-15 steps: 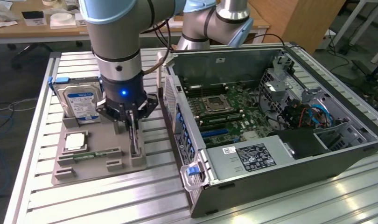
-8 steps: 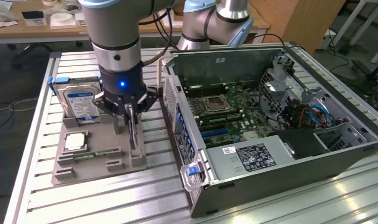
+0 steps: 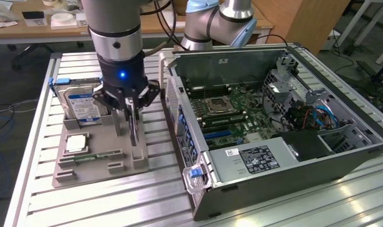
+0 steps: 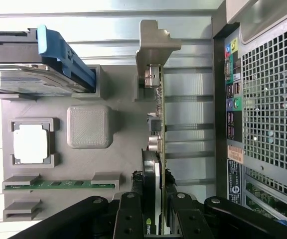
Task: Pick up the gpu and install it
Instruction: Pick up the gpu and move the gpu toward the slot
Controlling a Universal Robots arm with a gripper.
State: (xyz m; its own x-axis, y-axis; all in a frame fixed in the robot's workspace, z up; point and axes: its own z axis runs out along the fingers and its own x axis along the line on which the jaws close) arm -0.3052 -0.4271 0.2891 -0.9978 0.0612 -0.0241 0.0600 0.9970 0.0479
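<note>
The work is at the pick-up step: the pincer (image 3: 131, 111) (image 4: 155, 196) is down over the grey holder tray (image 3: 84, 172) (image 4: 118, 134) with its fingers closed on the gpu (image 3: 134, 130) (image 4: 160, 124). The gpu stands on its long edge in the tray's slot, clamped from both flat faces near one end. Its lower edge seems to sit in the slot, though from these angles I cannot be sure it has not begun to clear. Freeing it would, I judge, call for a straight vertical pull, since tray posts flank the card at both ends and any tilt could bind it. Installing it then asks for turning it towards the open computer case (image 3: 198, 94) (image 4: 263, 99), which stands just beside the tray on the exterior view's right, and lining it up with the blue slot (image 3: 217, 134) on the motherboard (image 3: 242, 118). The case wall is close to the card. Inside, the power supply (image 3: 255, 158) and a bundle of cables (image 3: 314, 118) crowd the board. In the tray sit a hard drive (image 3: 81, 106) (image 4: 29, 82), a processor (image 3: 76, 144) (image 4: 31, 143) and a memory stick (image 3: 93, 156) (image 4: 59, 184), all apart from the grip, on the slatted metal surface (image 3: 84, 203).
</note>
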